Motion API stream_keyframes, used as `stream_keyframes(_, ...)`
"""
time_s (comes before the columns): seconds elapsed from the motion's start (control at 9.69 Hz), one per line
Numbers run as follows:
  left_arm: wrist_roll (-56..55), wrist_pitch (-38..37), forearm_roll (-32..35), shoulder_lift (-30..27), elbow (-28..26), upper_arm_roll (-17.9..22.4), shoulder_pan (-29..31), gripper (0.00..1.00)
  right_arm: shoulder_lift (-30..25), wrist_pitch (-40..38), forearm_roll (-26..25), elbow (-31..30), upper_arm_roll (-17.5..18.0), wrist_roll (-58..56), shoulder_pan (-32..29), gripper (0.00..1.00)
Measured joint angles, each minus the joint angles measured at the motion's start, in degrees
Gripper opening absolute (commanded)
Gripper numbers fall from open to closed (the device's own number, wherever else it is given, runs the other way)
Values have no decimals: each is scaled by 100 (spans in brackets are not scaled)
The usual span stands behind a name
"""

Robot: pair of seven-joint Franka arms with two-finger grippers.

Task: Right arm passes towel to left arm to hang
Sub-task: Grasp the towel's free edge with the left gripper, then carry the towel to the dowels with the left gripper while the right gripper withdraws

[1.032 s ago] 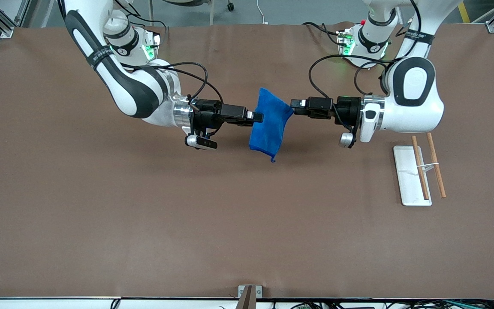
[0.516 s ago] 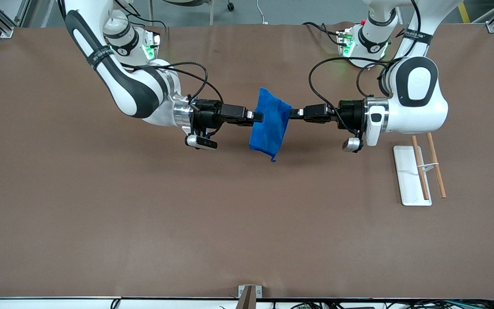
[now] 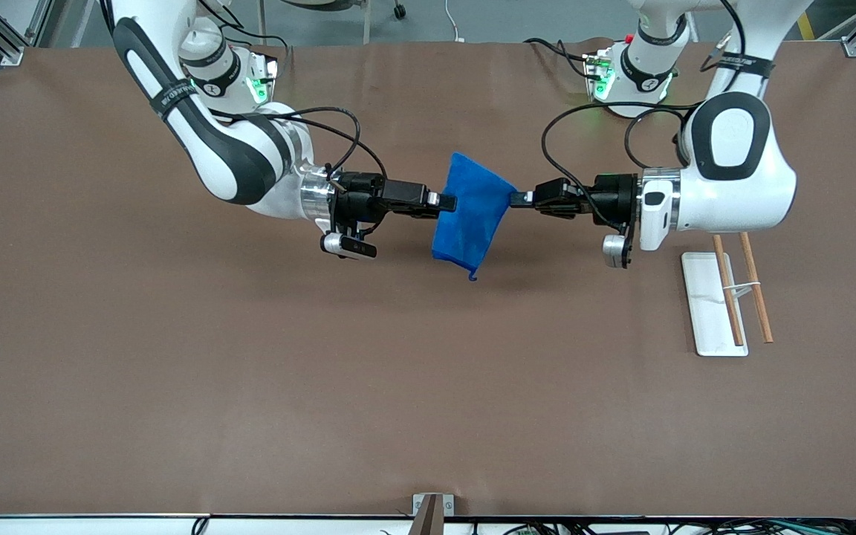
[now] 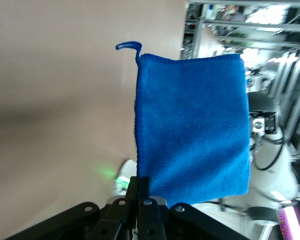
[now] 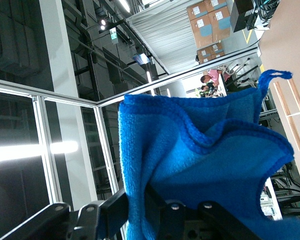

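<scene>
While both claws pinch the blue towel [image 3: 470, 219] above the middle of the worktop [image 3: 250, 386], we are at the handover's riskiest point. Our right claw [image 3: 449, 201] grips one edge, our left claw [image 3: 519, 198] is pressed together on the facing edge, and the loop [image 3: 473, 277] dangles below. If we pull away before the right claw lets go, the cloth could slip from the left claw's thin bite and never reach the wooden rack [image 3: 741, 290].
</scene>
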Motion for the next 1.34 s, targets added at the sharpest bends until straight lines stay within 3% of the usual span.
stream_keyframes(0.31, -4, 7, 229, 3, 184, 45, 98, 0, 6, 0, 0, 0, 6, -6, 0, 0)
stream_keyframes(0.41, -2, 7, 269, 4, 206, 66, 100, 0, 6, 0, 0, 0, 8, -7, 0, 35)
stream_keyframes(0.52, -2, 10, 320, 6, 241, 70, 102, 0, 9, 3, 0, 0, 10, -7, 0, 99)
stream_keyframes(0.93, -1, 29, 439, 60, 297, 89, 138, 0, 11, 43, -122, 1, -34, 32, -235, 100)
stream_keyframes(1.03, 7, 66, 701, 65, 351, 107, 162, 0, 7, 40, -671, 22, -115, 314, -408, 100)
stream_keyframes(1.34, 6, 334, 1885, 67, 686, 475, 200, 0, -53, -19, -3109, 398, -976, 1942, -666, 100)
